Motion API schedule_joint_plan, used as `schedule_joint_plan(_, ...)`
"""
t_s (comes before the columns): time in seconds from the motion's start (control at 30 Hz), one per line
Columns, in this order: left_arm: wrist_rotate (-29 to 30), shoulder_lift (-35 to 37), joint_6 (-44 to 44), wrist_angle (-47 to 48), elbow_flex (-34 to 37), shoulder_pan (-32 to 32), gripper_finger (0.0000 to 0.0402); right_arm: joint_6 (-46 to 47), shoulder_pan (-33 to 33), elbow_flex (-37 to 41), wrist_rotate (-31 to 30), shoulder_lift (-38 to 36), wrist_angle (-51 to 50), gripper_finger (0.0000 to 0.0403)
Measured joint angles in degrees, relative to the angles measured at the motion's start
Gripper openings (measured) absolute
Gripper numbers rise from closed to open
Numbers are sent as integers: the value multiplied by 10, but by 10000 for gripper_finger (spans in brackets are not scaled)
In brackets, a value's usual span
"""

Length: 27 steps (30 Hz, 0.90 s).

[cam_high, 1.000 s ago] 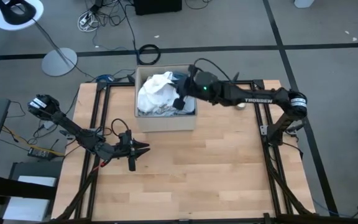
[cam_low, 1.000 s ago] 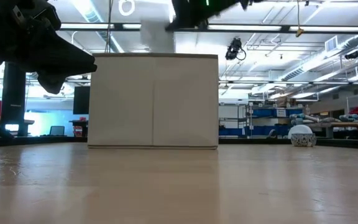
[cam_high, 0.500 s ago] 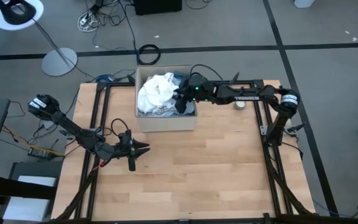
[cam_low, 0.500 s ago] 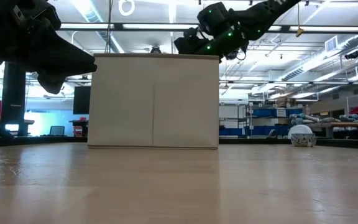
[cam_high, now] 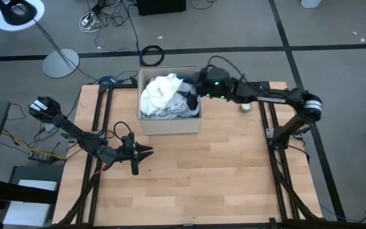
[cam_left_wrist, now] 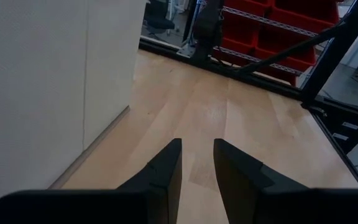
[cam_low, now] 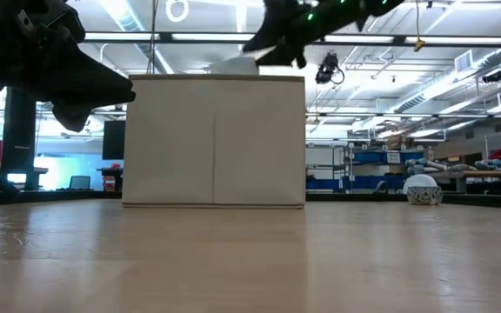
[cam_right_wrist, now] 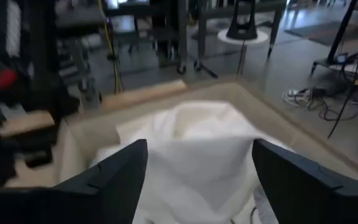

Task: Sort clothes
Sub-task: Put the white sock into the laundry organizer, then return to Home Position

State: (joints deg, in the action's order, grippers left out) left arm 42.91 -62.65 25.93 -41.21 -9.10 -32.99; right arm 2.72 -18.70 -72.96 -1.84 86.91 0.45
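Note:
The clothes lie heaped in the tan cardboard box point(cam_high: 169, 122) at the table's far middle: a white garment point(cam_high: 159, 94) on top and a dark blue one point(cam_high: 188, 102) by the right wall. The white one point(cam_low: 233, 63) peeks over the rim in the low view. My right gripper point(cam_high: 193, 89) hovers open above the box's right part, its fingers point(cam_right_wrist: 114, 174) wide apart over the white garment point(cam_right_wrist: 204, 124), holding nothing. My left gripper point(cam_high: 146, 151) waits low at the near left, open point(cam_left_wrist: 197, 155) and holding nothing, beside the box wall point(cam_left_wrist: 42, 81).
A small round tin point(cam_high: 246, 107) stands on the table to the right of the box, under my right arm. Bare wooden tabletop point(cam_high: 208, 172) stretches from the box to the near edge. A black frame point(cam_high: 278, 159) runs along the table's sides.
My right gripper dipped to the box's rim, then rose and drew back a little toward the table's right and far edges. It now hangs above the box's right part. The clothes stay in the box.

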Motion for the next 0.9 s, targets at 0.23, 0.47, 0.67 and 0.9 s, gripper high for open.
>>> schedule_joint_plan(0.23,0,0,-87,1,0,0,99,11,14,0,2,-111,-88,289)
schedule_joint_plan(0.47,-3,1,-166,-33,0,0,99,13,36,9,1,-208,-303,291)
schedule_joint_plan(0.67,-74,5,-182,-47,6,55,99,16,66,78,1,-275,-341,288)
schedule_joint_plan(0.9,-233,11,-149,-163,86,172,99,57,88,184,1,-323,-315,291)
